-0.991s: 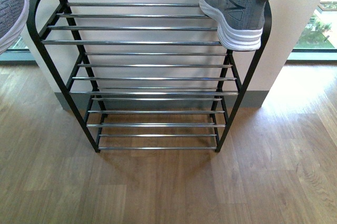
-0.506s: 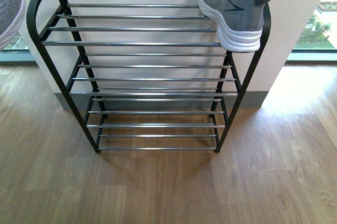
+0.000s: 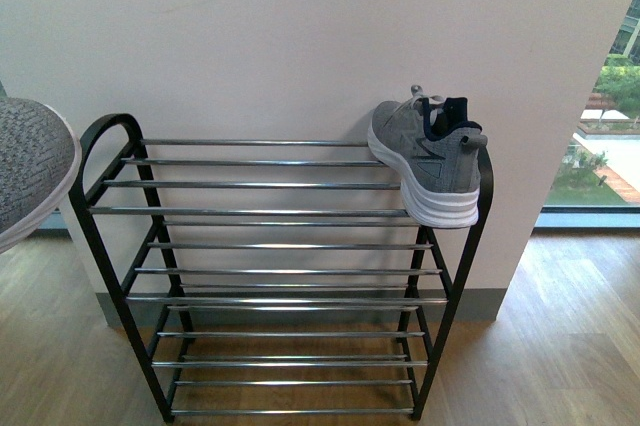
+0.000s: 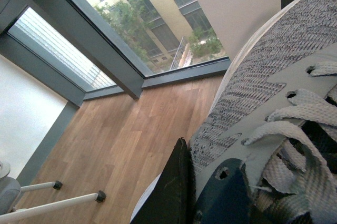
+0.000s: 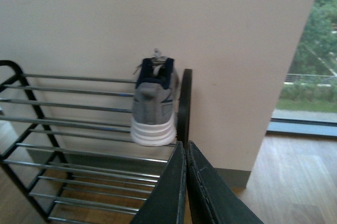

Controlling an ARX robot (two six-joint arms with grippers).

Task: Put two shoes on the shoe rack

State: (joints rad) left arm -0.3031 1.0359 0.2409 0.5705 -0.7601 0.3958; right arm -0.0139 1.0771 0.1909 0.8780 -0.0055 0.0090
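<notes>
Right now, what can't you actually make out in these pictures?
- Second shoe: the front view's left edge cuts it off; the left wrist view is too close and shows only a patch of it.
- Left arm's fingers: one shows; the shoe hides the rest.
- Shoe on the shoe rack: whether its toe touches the wall is unclear in both views.
- Both arms: outside the front view.

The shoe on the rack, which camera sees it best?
The front view. It shows the whole shoe from the side, on the top shelf of the shoe rack. The right wrist view shows only its heel end, a bit blurry. The left wrist view misses it and shows the other shoe close up.
</notes>
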